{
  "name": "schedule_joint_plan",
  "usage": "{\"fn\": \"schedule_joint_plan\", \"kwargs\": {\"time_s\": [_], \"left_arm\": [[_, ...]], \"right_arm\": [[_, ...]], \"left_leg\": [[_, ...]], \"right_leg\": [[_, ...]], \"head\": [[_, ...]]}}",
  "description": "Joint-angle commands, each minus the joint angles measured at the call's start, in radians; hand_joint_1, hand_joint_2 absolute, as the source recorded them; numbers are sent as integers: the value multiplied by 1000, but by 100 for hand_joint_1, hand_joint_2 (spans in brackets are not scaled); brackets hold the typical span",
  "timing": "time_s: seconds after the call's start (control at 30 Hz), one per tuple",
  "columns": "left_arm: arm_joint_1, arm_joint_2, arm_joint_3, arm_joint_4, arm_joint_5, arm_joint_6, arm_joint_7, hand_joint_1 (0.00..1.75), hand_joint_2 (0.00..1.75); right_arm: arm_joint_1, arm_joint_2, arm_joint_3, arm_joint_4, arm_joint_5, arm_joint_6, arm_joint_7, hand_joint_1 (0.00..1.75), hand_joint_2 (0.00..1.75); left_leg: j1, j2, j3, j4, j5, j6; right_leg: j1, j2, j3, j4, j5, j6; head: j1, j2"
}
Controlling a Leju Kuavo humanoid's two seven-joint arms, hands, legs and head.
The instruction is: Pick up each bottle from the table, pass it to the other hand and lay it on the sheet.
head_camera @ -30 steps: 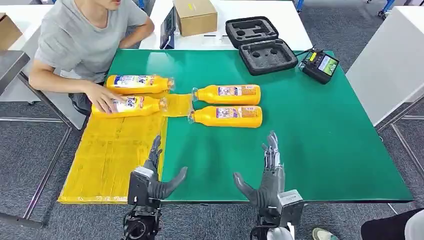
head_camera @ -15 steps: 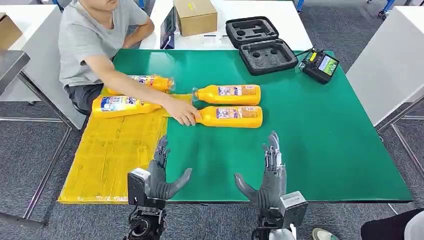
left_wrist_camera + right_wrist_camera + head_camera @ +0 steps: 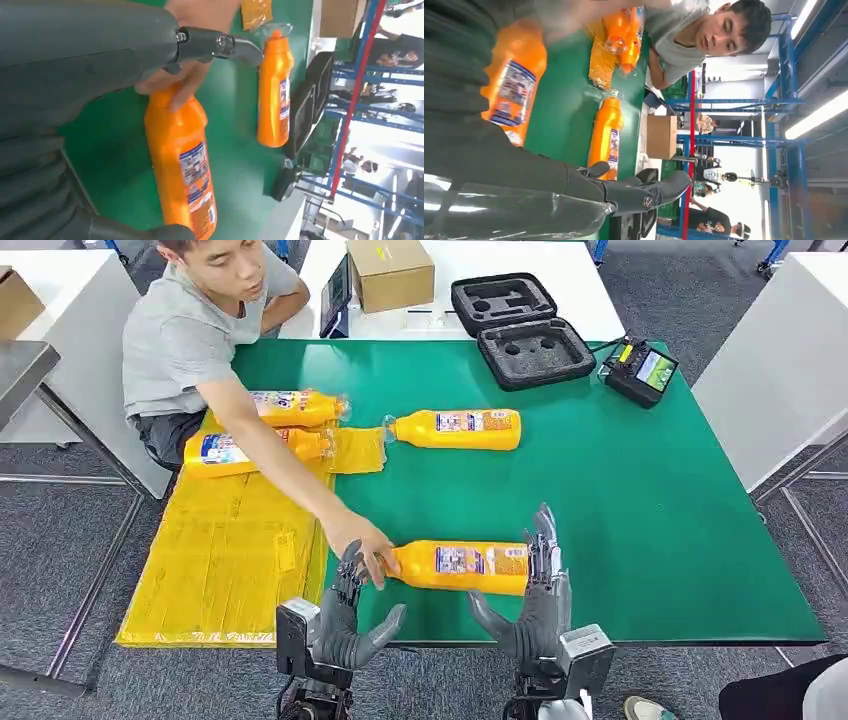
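Our head view shows a person's hand (image 3: 362,543) holding the near bottle (image 3: 460,566) on the tabletop (image 3: 640,520), between our left hand (image 3: 345,615) and right hand (image 3: 538,600), fingers apart, empty. Its label is unreadable.

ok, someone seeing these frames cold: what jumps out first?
A person's hand grips the neck of an orange bottle lying on the green table, right between the robot's open left hand and right hand. Beyond it, two bottles lie on the yellow sheet.
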Motion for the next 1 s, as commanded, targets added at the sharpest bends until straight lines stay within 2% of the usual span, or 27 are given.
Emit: {"fn": "schedule_joint_plan", "kwargs": {"time_s": [0.03,0.17,0.33,0.43,0.53,0.63,0.67,0.93,1.0], "left_arm": [[-15,13,-57,82,87,0,38,0,175],[-25,25,-83,90,86,-65,9,0,175],[-24,24,-82,98,85,-65,12,0,175],[-35,23,-93,99,-9,-12,-31,0,175],[-40,13,-73,83,-45,-34,-31,0,175],[-1,-36,51,-77,-261,26,-31,0,175],[-1,-36,51,-77,-261,26,-31,0,175],[-1,-36,51,-77,-261,26,-31,0,175],[6,-36,71,-149,-329,73,-31,0,175]], "right_arm": [[-35,-3,13,20,-5,-12,2,0,175],[-40,-8,27,19,-3,-13,2,0,175],[-39,-8,28,14,-7,-11,2,0,175],[-45,-10,36,15,-5,-2,2,0,175],[-66,-12,45,38,1,6,2,0,175],[-77,-43,110,50,56,-106,2,0,175],[-77,-43,110,50,56,-106,2,0,175],[-77,-43,110,50,56,-106,2,0,175],[-86,-68,151,82,115,-201,2,0,175]], "left_leg": [[0,1,7,-1,-3,-1],[0,1,6,-1,-2,-1],[0,1,4,-1,-1,-1],[0,1,8,-2,-3,-2],[0,1,4,-1,-1,-1],[1,3,5,0,-2,-1],[1,3,2,1,-2,-1],[0,1,5,-1,-2,-1],[0,1,6,-1,-2,-1]], "right_leg": [[0,3,6,-1,-2,-1],[0,2,5,-1,-2,-1],[0,2,3,-1,-1,-1],[0,3,7,-1,-2,-2],[0,2,4,-1,-1,-1],[0,4,4,0,-1,-1],[1,4,1,1,-1,-1],[0,2,5,-1,-1,-1],[0,2,6,-1,-2,-1]], "head": [[0,0],[0,0],[0,0],[0,0],[0,0],[0,0],[0,0],[0,0],[0,0]]}}
